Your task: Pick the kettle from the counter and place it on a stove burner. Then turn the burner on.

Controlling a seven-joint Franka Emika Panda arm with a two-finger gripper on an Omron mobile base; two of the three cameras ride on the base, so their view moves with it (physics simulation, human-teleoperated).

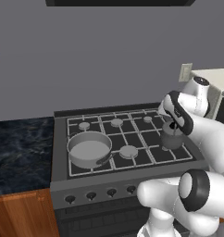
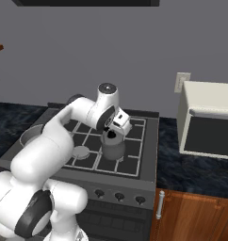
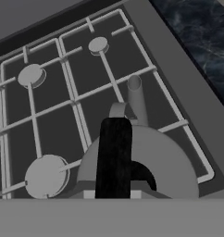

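One kettle is held just above the black cooktop near its front right corner, over the grate lines, with its spout pointing toward the right rear of the stove. The pincer is clamped on the kettle's dark upright handle, seen from the hand view running straight down the middle of the rounded lid. One wide grey saucepan stands at the front left corner of the cooktop. Five burner caps are visible in the left base view: three small ones along the back edge, among them the rear right stove burner, one wider disc at the front centre, and one partly hidden by the kettle. Along the stove's front panel the left base view shows four knobs. One white microwave rests on the dark marbled tabletop right of the stove.
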